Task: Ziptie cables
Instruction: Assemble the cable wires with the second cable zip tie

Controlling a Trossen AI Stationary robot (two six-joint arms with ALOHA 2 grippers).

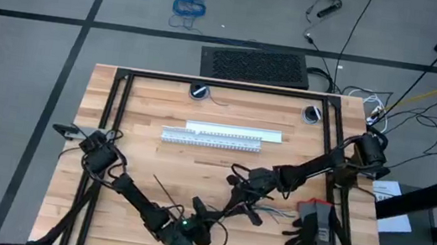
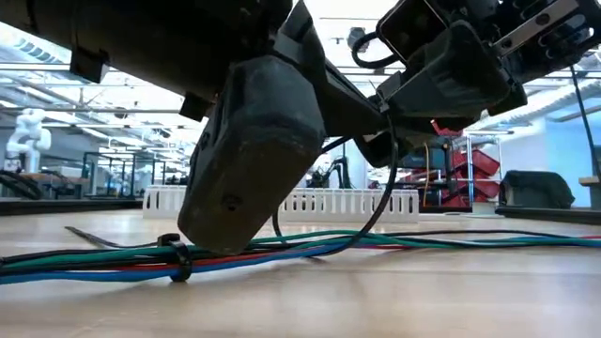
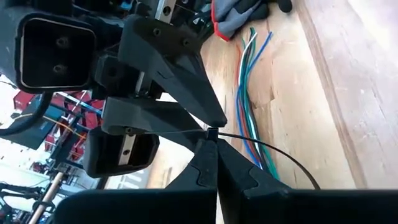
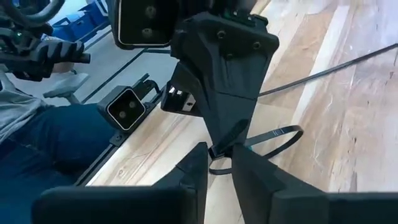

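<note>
The cables (image 3: 249, 93) lie on the wood near the table's front right as a bundle of blue, green, white and red wires. In the low view a dark ziptie (image 2: 177, 259) is wrapped around them. Above the cables, my left gripper (image 3: 216, 146) and my right gripper (image 4: 219, 163) meet tip to tip. Both are shut on a second thin black ziptie (image 4: 281, 138), which is bent into a loop around the cables. Another dark strip (image 1: 163, 190) lies flat on the wood to the left. My left gripper pinches the ziptie between its two fingertips, right at the small block (image 3: 212, 133) where the loop closes. The thin tail (image 3: 292, 167) trails away from there. The ziptie hangs down around the cables. My right gripper pinches the same ziptie at the loop's closed end (image 4: 215, 157), only at its fingertips and opposite the left fingers (image 4: 225, 134). The loop (image 4: 292, 132) hangs down, open around the cables at the wood. The long tail (image 4: 348, 62) runs away over the table.
A white slotted duct (image 1: 215, 136) lies across the table's middle. Black and grey gloves (image 1: 314, 232) sit at the front right beside the cables. A seated person's legs (image 4: 43, 143) show beyond the table's edge.
</note>
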